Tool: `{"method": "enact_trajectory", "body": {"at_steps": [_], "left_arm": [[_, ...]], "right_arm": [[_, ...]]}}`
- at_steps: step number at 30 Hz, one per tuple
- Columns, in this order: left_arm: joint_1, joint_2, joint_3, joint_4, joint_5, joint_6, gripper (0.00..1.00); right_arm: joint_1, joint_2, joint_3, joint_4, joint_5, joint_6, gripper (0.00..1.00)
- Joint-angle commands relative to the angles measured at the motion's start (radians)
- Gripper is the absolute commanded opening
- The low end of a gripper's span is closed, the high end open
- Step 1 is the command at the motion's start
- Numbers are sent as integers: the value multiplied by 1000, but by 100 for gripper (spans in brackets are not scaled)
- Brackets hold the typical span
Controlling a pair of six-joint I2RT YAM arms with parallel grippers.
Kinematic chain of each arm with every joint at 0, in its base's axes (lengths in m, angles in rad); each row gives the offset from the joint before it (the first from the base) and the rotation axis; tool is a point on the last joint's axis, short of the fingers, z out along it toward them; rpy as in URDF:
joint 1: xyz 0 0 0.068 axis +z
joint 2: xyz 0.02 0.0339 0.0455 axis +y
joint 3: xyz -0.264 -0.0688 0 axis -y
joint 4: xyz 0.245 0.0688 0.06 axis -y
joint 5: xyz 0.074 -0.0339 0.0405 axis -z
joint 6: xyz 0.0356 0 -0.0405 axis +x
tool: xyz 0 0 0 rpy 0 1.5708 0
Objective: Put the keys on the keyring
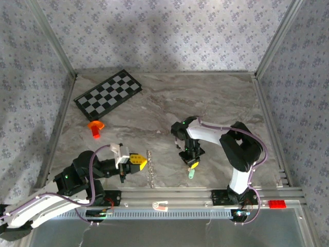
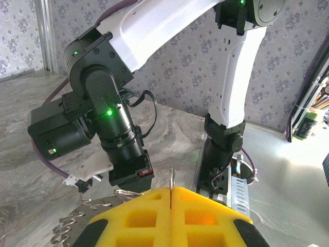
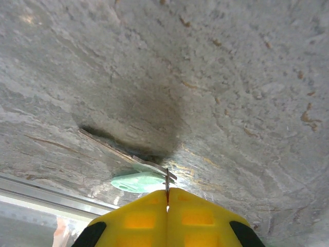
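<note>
- Key [image 3: 136,181], one item: pale mint-green plastic head, short dark metal blade, far smaller than the ring it is meant for.
- Location: at the tips of the right pincer [image 3: 167,191]. The head juts out to one side just past the pads [image 3: 149,203], close above the marble-patterned table [image 3: 231,92]. Contact with the surface cannot be told.
- Right pincer, state: jaws closed tight, with a thin metal edge nipped between them, judged to be the key's blade.
- Handling, key: judged light, rigid and slippery on the metal, so apt to pivot in so narrow a pinch. A hold on the blade leaves the head free for threading. Any hole in the head is too small to make out.
- Keyring [image 2: 170,179]: flat grey metal disc fringed with many small silvery wire loops, which hang low and to one side of the left pincer [image 2: 170,189].
- Left pincer, state: jaws closed, a wire loop clamped edge-on between the yellow pads.
- Handling, keyring: judged stiff metal, heavier than the key, its loose fringe liable to swing. Best taken by one loop, clear of the others.
- Spacing: right pincer near the left pincer but apart from it, key not touching ring.
- Also present: checkerboard [image 1: 108,94] and orange plastic piece [image 1: 95,127], both well beyond the left pincer.
</note>
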Motion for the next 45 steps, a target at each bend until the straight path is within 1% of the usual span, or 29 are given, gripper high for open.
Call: {"method": "enact_trajectory", "body": {"at_steps": [1, 7, 10, 15, 19, 21, 26, 30, 33, 41, 45], "left_arm": [[-10, -19, 4, 57, 10, -12, 0], [-10, -13, 2, 60, 10, -12, 0], [-11, -10, 0, 60, 8, -12, 0], [-11, -3, 4, 60, 7, -11, 0], [-10, 1, 6, 56, 7, -9, 0], [-10, 2, 8, 54, 2, -9, 0], [-11, 3, 6, 54, -4, -8, 0], [-10, 7, 3, 62, -2, -6, 0], [-12, 14, 4, 63, 2, -6, 0], [-10, 15, 8, 56, -4, -6, 0], [-11, 20, 10, 57, -4, -4, 0]], "right_arm": [[-4, 19, 20, -30, -1, -32, 0], [-10, 28, 16, -15, 1, -37, 0], [-14, 9, 11, -1, -3, -32, 4], [-16, -53, -13, 52, -5, 6, 18], [-16, -114, -65, 106, -12, 59, 26], [-12, -163, -99, 145, -7, 106, 31], [17, -315, -208, 235, 26, 248, 40], [43, -420, -297, 296, 68, 337, 40], [50, -466, -357, 353, 81, 381, 40], [64, -443, -381, 432, 121, 382, 37], [68, -432, -390, 460, 121, 374, 35]]}}
